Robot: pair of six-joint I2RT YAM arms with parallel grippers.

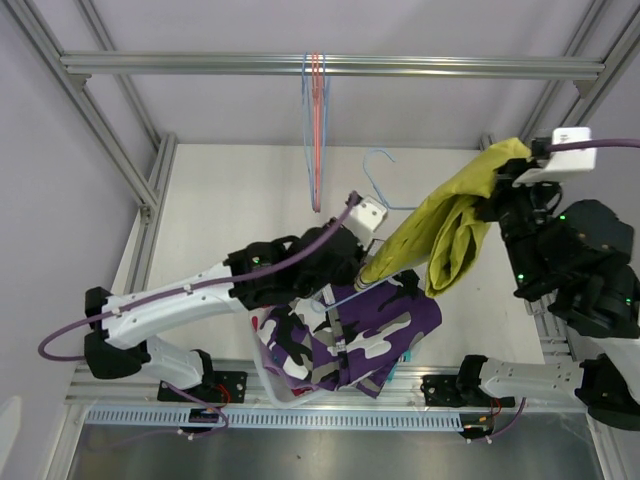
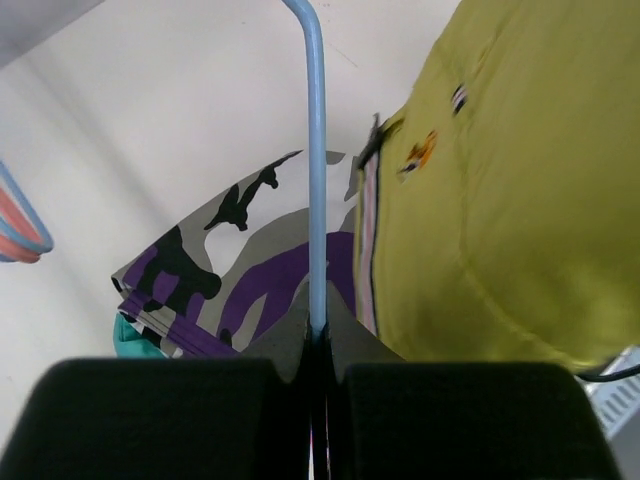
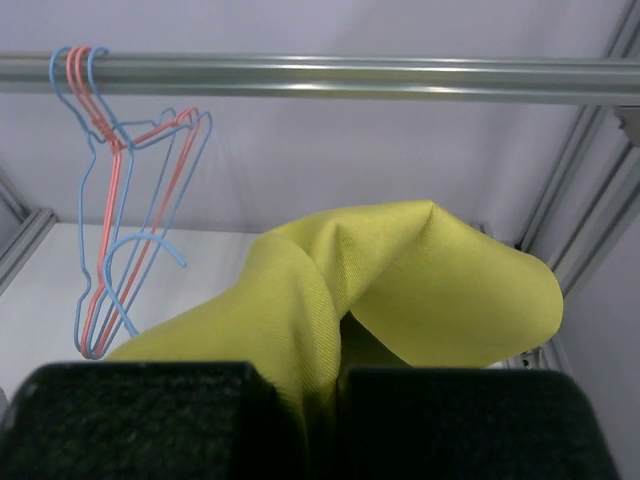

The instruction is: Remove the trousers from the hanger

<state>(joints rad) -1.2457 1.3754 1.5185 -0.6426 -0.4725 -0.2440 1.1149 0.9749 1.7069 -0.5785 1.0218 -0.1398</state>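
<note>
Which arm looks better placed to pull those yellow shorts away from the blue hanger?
Right. The right claw is shut on the yellow shorts, lifted out to the side; the left claw pinches the blue hanger, so it likely only steadies it.

The top external camera sits high behind the arms and looks steeply down. From a distance it takes in the whole table (image 1: 230, 200), the overhead rail (image 1: 330, 65) and the spare hangers (image 1: 315, 130) on it.

The left wrist camera looks along its own jaws, obliquely down at the table. It is very close to the blue hanger (image 2: 316, 150), the camouflage shorts (image 2: 230, 270) and the mustard yellow shorts (image 2: 520, 200).

The right wrist camera faces roughly level toward the rail, with the mustard cloth almost at the lens.

All three views share the mustard yellow shorts. The top and right wrist views share the rail and spare hangers. The top and left wrist views share the camouflage shorts.
</note>
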